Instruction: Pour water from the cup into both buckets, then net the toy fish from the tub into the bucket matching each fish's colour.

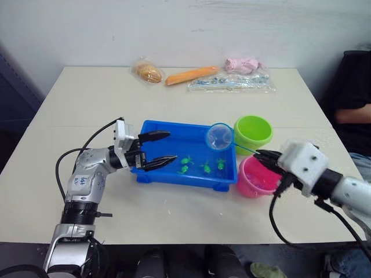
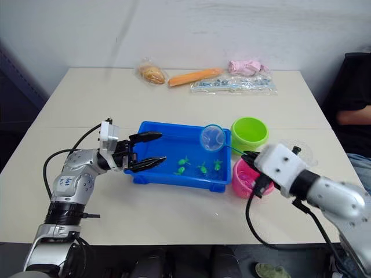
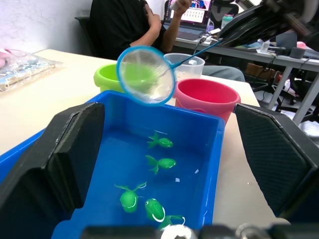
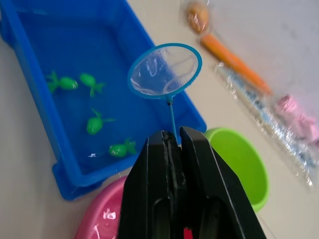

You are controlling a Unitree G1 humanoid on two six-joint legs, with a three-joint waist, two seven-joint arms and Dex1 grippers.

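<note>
Over the far-right corner of the blue tub [image 1: 168, 130] hangs the net [image 1: 219, 136], hoop empty, held above the rim and not in the water. Its thin handle runs from the hoop to the right & up toward the right gripper [image 4: 173, 142], which is clenched on the handle end, fingers pinched tight. So the net's long axis points from the R arm across the pink bucket [image 1: 255, 178] to the tub.

Four green fish [image 3: 160, 163] lie in the tub's right half, in a loose row along the near wall, just below & nearer the robot than the hoop. No pink fish visible in the tub. Judgement: next move is a dip down & back toward the robot, handle tilting so the hoop gets under a fish; the nearest one sits almost under the hoop's near edge.

Lime green bucket [image 1: 253, 132] stands just beside the tub's far-right corner, close to the hoop, so the carry after a catch looks short. Clear cup [image 3: 185, 63] stands to the right of the two buckets.

Left gripper [image 1: 152, 150] is released, fingers spread wide well above the tub's left end, not seen to grip it.
</note>
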